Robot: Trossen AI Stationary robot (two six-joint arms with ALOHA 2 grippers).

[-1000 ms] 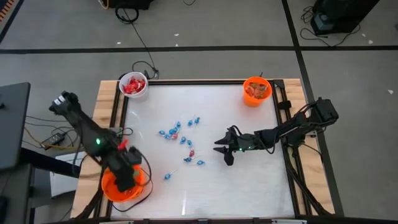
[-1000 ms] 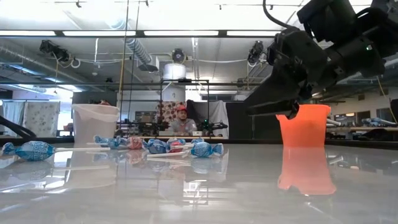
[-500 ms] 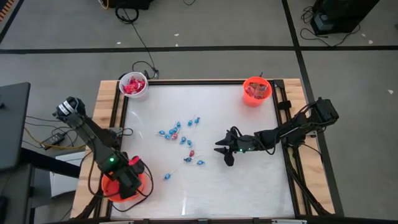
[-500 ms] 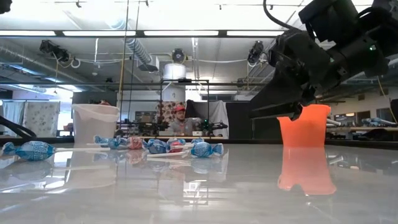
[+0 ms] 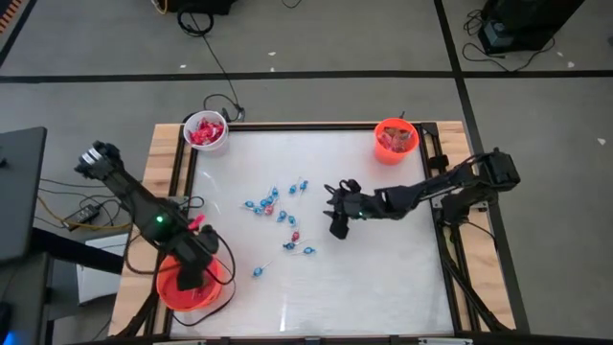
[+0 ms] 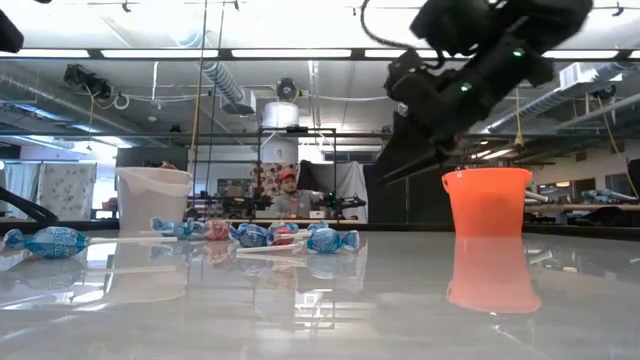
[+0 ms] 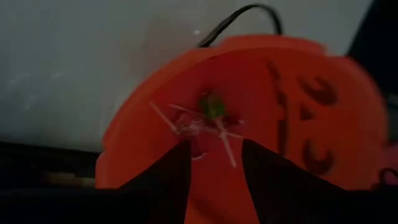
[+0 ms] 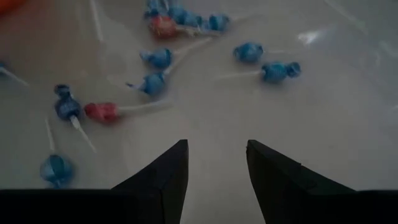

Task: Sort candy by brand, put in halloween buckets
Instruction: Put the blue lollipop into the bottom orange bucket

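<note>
Several blue-wrapped and a few red-wrapped lollipops point(image 5: 279, 213) lie loose on the white table's middle; they also show in the right wrist view point(image 8: 155, 59) and the low view point(image 6: 250, 235). My right gripper point(image 5: 330, 209) is open and empty just right of them, above the table point(image 8: 214, 165). My left gripper point(image 5: 192, 271) is open and empty over the jack-o'-lantern orange bucket point(image 7: 280, 118) at the near left corner. That bucket holds stick candy, one piece green point(image 7: 212, 107). A white bucket point(image 5: 206, 131) with red packets stands far left. A second orange bucket point(image 5: 395, 140) stands far right.
The table has a raised dark frame with wooden edges point(image 5: 165, 153). Cables lie off the left side point(image 5: 86, 211). Bare tabletop lies near and right of the candy point(image 5: 383, 278). A person sits in the room beyond the far edge point(image 6: 291, 195).
My right gripper has gone toward the table's far edge and left, closer to the lollipop cluster, staying open. My left gripper has stayed over the near-left orange bucket.
</note>
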